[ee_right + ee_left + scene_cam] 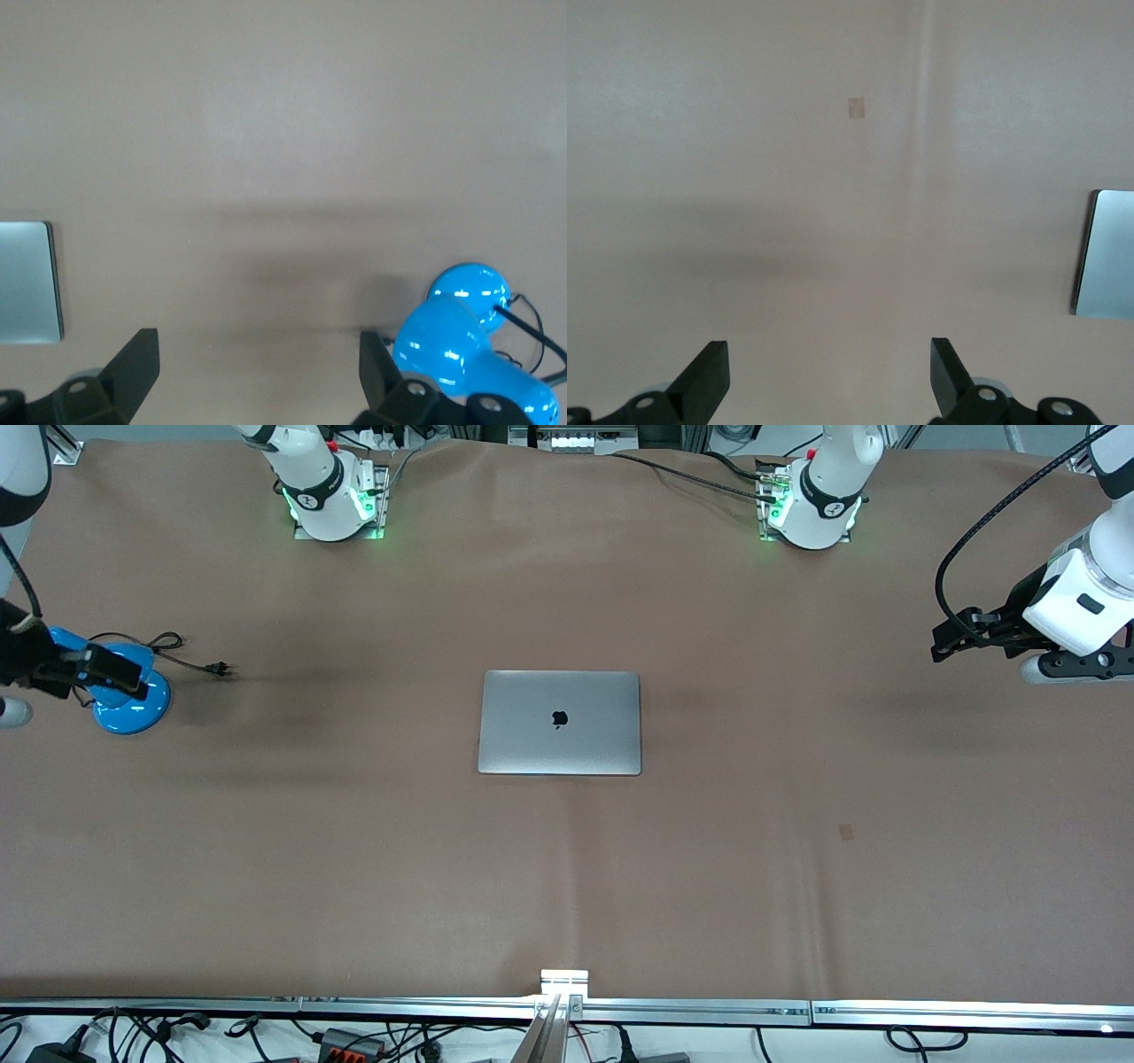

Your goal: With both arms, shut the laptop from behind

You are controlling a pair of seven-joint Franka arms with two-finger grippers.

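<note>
Laptop: shut flat, mid-table.
Left gripper: jaws apart, raised above its own table end.
Right gripper: jaws apart, over the blue lamp.

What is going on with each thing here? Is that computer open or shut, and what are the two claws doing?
laptop: shut, lid flat, logo up, mid-table.
left claw: open, holding nothing, over the left arm's end of the table.
right claw: open, holding nothing, over the blue lamp.
blue lamp: standing, cord loose, unplugged.

Bright even light, soft shadows — wrist views hazy
</note>
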